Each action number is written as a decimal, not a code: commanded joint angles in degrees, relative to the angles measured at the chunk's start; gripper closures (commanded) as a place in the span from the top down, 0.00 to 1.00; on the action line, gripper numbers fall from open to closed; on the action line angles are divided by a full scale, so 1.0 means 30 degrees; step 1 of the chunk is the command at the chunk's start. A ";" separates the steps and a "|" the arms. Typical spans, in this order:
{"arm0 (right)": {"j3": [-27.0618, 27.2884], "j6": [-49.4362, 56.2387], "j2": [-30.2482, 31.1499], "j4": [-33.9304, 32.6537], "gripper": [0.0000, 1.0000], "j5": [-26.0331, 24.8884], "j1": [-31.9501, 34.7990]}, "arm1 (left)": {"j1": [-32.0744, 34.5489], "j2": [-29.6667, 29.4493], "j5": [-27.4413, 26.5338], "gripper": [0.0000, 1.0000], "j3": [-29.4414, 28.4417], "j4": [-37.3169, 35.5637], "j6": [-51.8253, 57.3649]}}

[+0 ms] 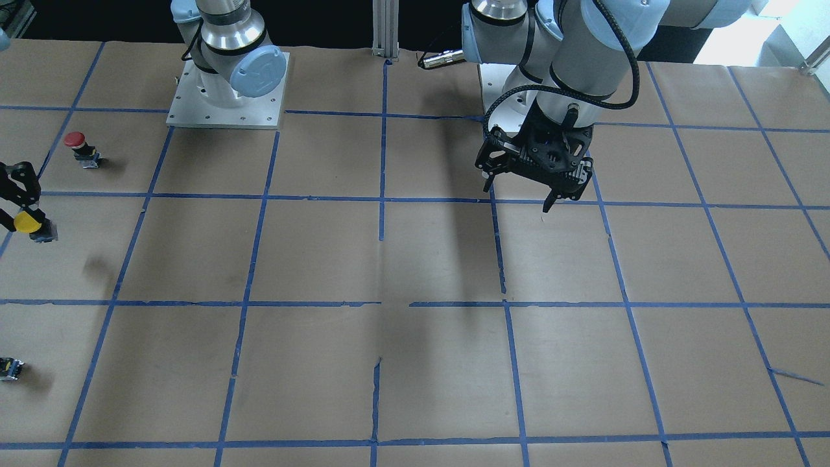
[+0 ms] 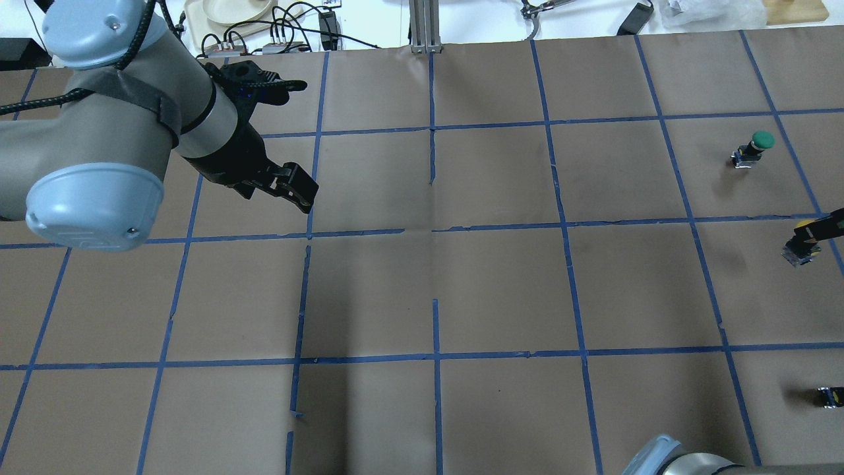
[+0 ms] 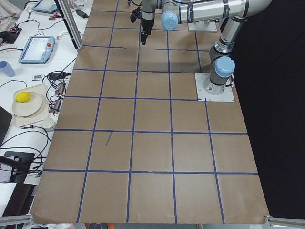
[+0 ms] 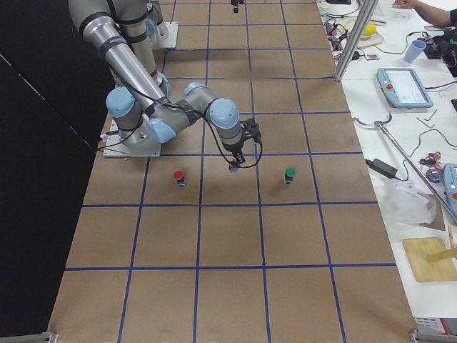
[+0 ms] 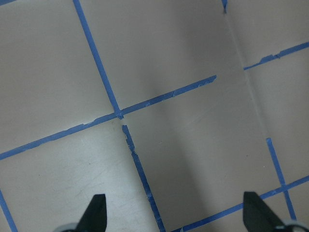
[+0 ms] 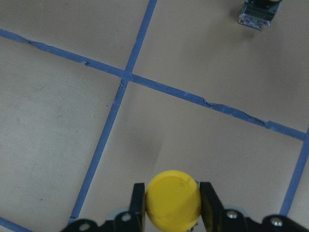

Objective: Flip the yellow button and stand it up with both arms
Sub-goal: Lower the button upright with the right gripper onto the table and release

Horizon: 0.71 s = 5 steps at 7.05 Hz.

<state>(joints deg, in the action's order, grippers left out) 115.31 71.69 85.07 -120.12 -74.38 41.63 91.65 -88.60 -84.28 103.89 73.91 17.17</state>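
Observation:
The yellow button [image 6: 173,202] has a round yellow cap on a dark blocky body. My right gripper [image 6: 173,205] is shut on it, one finger on each side of the cap, and holds it above the paper-covered table. It shows at the left edge of the front view [image 1: 27,222] and at the right edge of the overhead view [image 2: 801,241]. My left gripper [image 1: 517,194] hangs over the table on the other side, open and empty, and its two fingertips [image 5: 96,212] stand wide apart in the left wrist view.
A red-capped button [image 1: 79,146] stands near the right arm's base. A green-capped button [image 2: 758,145] stands beyond the held one. The red-capped button's dark body shows at the overhead view's right edge. Blue tape lines grid the brown table [image 1: 415,259].

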 commanded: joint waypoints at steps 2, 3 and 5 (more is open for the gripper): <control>0.0000 0.6935 -0.1255 0.0254 0.08 0.2171 -0.1629 | 0.0007 -0.0057 0.0086 1.00 -0.0089 -0.0085 -0.0040; 0.0029 0.8607 -0.1344 0.0690 0.08 0.2350 -0.2268 | 0.0006 -0.0231 0.0116 1.00 -0.0119 -0.0173 -0.0040; 0.0030 1.2036 -0.1374 0.2739 0.09 0.3288 -0.3035 | 0.0123 -0.0175 -0.0030 1.00 -0.0236 0.0001 -0.0069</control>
<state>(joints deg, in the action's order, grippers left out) 115.39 101.26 81.09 -114.87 -65.72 33.72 91.87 -89.22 -84.20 103.40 73.66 17.00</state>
